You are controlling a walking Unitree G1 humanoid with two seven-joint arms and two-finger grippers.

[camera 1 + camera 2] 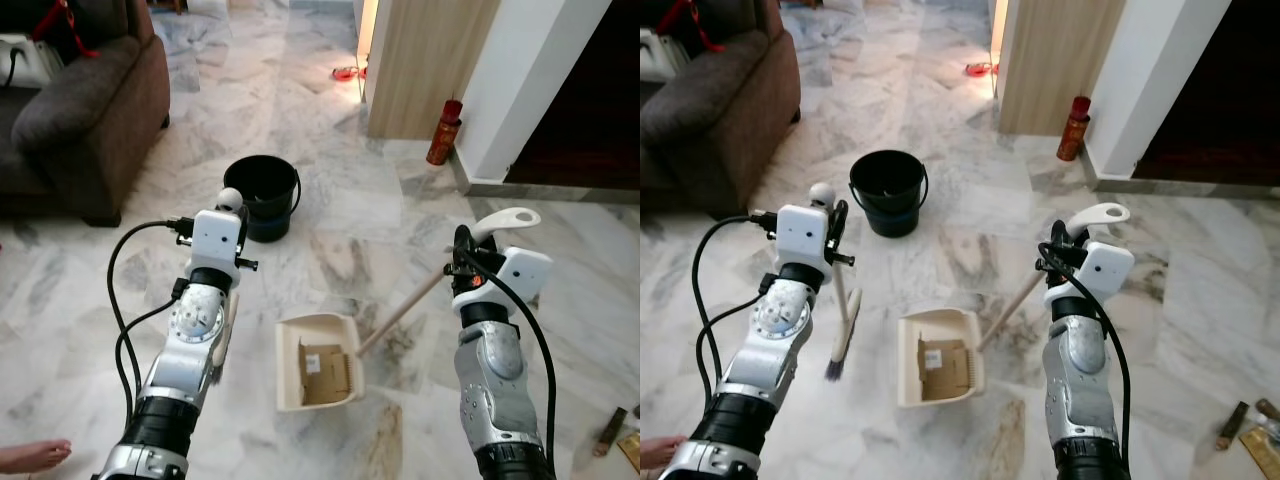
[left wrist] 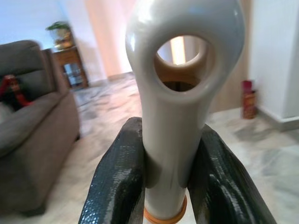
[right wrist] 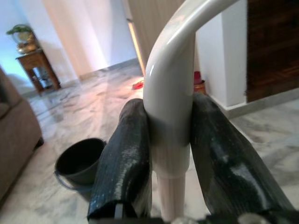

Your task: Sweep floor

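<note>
Both tools look like light, rigid plastic, slick on the handle, so grip high near the hanging loops where we already are. Left gripper (image 1: 837, 222) is clamped on the broom (image 1: 845, 310) handle just under its ring end; in the left wrist view the fingers (image 2: 117, 182) press flat on both sides of the white shaft, no gap. Broom hangs near vertical, bristles touching the marble floor (image 1: 970, 215) just left of the dustpan (image 1: 935, 355). Right gripper (image 1: 462, 250) is closed on the dustpan's long handle right below the curved loop grip; the right wrist view shows both pads (image 3: 124, 158) tight on the tube. Handle runs down and left from that gripper to the pan, which sits flat on the floor between our arms, mouth facing left, with a piece of cardboard (image 1: 942, 368) inside. Long lever on the pan means it'll twist easily if the grip slips, so we judge slow wrist moves are safer. Black bucket (image 1: 888, 190) stands farther out, beyond the pan and well apart from it. Sofa (image 1: 85, 110) is far left, and a red can (image 1: 444, 132) stands by the far-right wall.
</note>
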